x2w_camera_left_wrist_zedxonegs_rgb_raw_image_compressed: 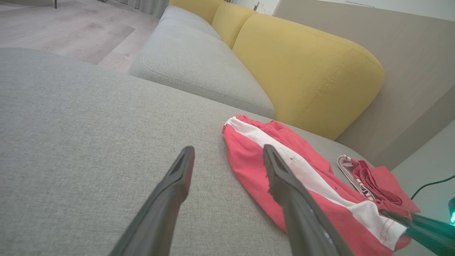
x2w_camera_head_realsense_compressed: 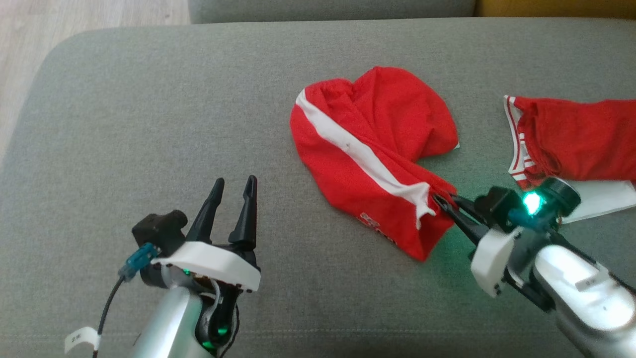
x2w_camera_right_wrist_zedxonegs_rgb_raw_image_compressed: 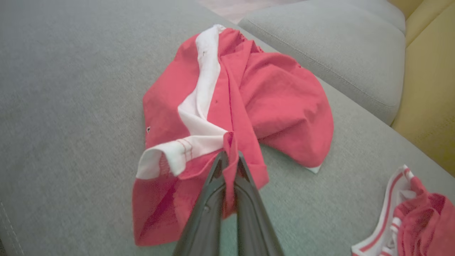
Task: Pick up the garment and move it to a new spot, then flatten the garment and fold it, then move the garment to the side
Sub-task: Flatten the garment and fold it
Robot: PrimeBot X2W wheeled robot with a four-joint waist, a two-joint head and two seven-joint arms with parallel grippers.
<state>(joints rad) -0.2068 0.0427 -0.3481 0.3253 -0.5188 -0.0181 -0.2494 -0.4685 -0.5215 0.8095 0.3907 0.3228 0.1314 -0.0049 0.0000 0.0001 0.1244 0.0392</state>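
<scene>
A wide grey fabric cushion (x2w_camera_head_realsense_compressed: 149, 124) carries two pieces of clothing. A rumpled red garment (x2w_camera_head_realsense_compressed: 367, 164) with a broad white stripe lies right of its middle. Near the right edge, apart from the first, lies a second red garment (x2w_camera_head_realsense_compressed: 581, 144) with red-and-white striped trim, partly on a white cloth (x2w_camera_head_realsense_compressed: 603, 196).

The garment (x2w_camera_head_realsense_compressed: 367, 154) lies on the cushion (x2w_camera_head_realsense_compressed: 149, 114) before me, between my left gripper (x2w_camera_head_realsense_compressed: 234, 182) and a second garment (x2w_camera_head_realsense_compressed: 581, 139) on its right. A sofa (x2w_camera_head_realsense_compressed: 328, 9) stands behind the cushion.
</scene>
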